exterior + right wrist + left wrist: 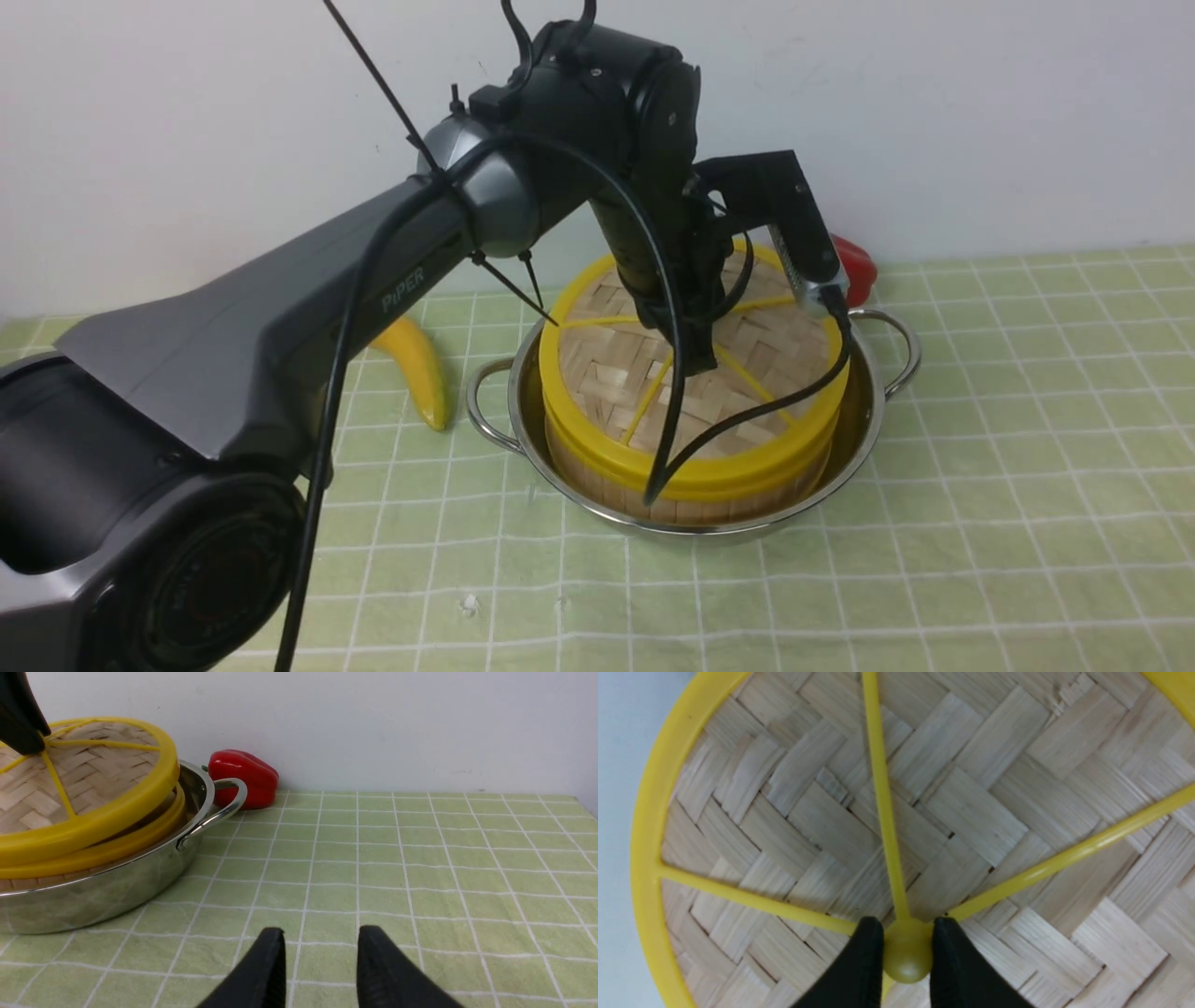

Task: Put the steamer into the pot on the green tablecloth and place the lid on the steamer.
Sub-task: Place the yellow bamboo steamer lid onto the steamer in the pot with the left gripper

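The wide shiny stainless-steel pot (864,411) with 2 loop handles stands on the pale green tablecloth (1027,485) with its grid of thin white lines. Inside it sits the round bamboo steamer (653,495) with straight wooden sides and a yellow rim, narrower than the pot.

On top is the flat woven-bamboo lid (607,364) with yellow rim and yellow spokes. In the right wrist view it lies tilted, its edge toward the pepper lifted clear of the steamer's rim.

The left gripper (908,947) reaches down from above and is clamped on the yellow hub (906,961) where the spokes meet, 1 black finger on each side.

The right gripper (320,961) is held nearly level, well above table height and out of the front view, well apart from the pot, its fingers parted and holding nothing.

A yellow banana (420,369) lies at about 9 o'clock from the pot, and a glossy red bell pepper (243,778) just beyond the handle at about 1 o'clock.
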Controlling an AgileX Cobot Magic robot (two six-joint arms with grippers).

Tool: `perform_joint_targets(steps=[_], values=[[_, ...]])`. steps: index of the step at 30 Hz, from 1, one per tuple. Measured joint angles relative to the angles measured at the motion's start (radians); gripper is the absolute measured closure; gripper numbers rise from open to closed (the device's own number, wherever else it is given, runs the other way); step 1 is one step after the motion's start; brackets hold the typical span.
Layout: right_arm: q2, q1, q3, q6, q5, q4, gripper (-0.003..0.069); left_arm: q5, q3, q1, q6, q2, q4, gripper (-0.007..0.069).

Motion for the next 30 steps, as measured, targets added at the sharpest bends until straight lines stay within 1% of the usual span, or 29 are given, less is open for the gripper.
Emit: perform_joint_targets(steps=[8, 24, 26, 27, 29, 30], values=[[0.0, 0.0, 0.0, 0.0, 0.0, 0.0, 0.0416, -0.02, 0.0, 0.0, 0.054, 0.017, -0.003, 0.0504], [0.0, 0.0, 0.0, 0.0, 0.0, 0.0, 0.0416, -0.048, -0.008, 0.0, 0.06, 0.049, 0.001, 0.0504], [0.0, 0.0, 0.0, 0.0, 0.0, 0.0, 0.0416, -0.046, -0.009, 0.0, 0.06, 0.049, 0.003, 0.0486], [0.0, 0.0, 0.0, 0.0, 0.0, 0.0, 0.0416, -0.046, -0.009, 0.0, 0.06, 0.049, 0.005, 0.0465], [0.0, 0.0, 0.0, 0.0, 0.0, 0.0, 0.0416, -0.042, -0.01, 0.0, 0.062, 0.046, 0.005, 0.041], [0.0, 0.0, 0.0, 0.0, 0.0, 0.0, 0.0416, -0.036, -0.01, 0.0, 0.062, 0.043, 0.005, 0.0366]])
